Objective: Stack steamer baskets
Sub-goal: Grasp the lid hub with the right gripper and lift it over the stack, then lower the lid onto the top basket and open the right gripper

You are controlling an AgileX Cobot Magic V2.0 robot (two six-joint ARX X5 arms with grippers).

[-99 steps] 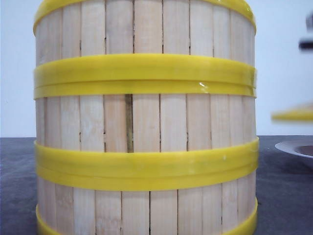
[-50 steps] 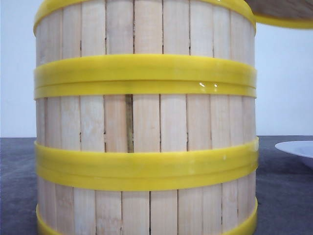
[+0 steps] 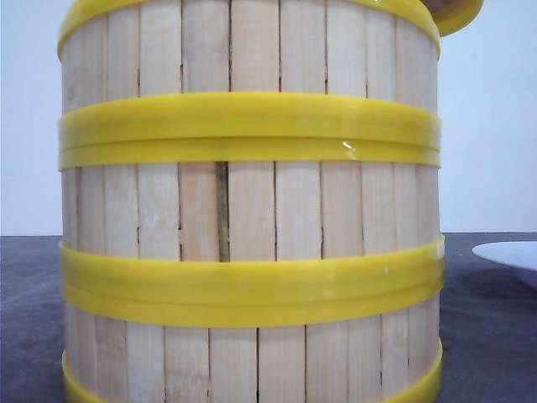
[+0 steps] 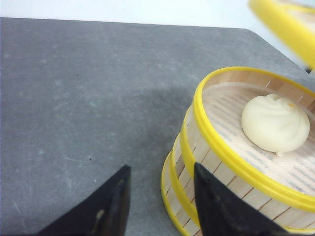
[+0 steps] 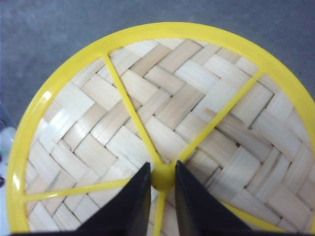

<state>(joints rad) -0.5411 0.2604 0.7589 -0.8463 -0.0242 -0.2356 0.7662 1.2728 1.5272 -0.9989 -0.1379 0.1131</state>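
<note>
Gripping the central knob of the flat woven yellow-rimmed lid (image 5: 162, 128), the right gripper (image 5: 163, 196) had its jaws closed on it. The three pale slatted yellow-banded steamer baskets (image 3: 250, 210) stood stacked on the grey table (image 4: 74, 98). The left gripper (image 4: 160, 201) hung beside them, jaws apart and empty.

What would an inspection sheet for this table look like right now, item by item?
Surface: dark grey table, bare where it shows.
Job's things: three steamer baskets stacked in one column; the top one is open and holds a white bun.
Clutter: white plate on the table to the right of the stack.
Lid: woven, yellow-rimmed lid held in the air, its edge showing above the stack's upper right in the front view.
Grippers: right gripper shut on the lid's centre knob; left gripper open, holding nothing, beside the stack.
Cables: nothing seen.
Surroundings: plain pale wall behind the table.
</note>
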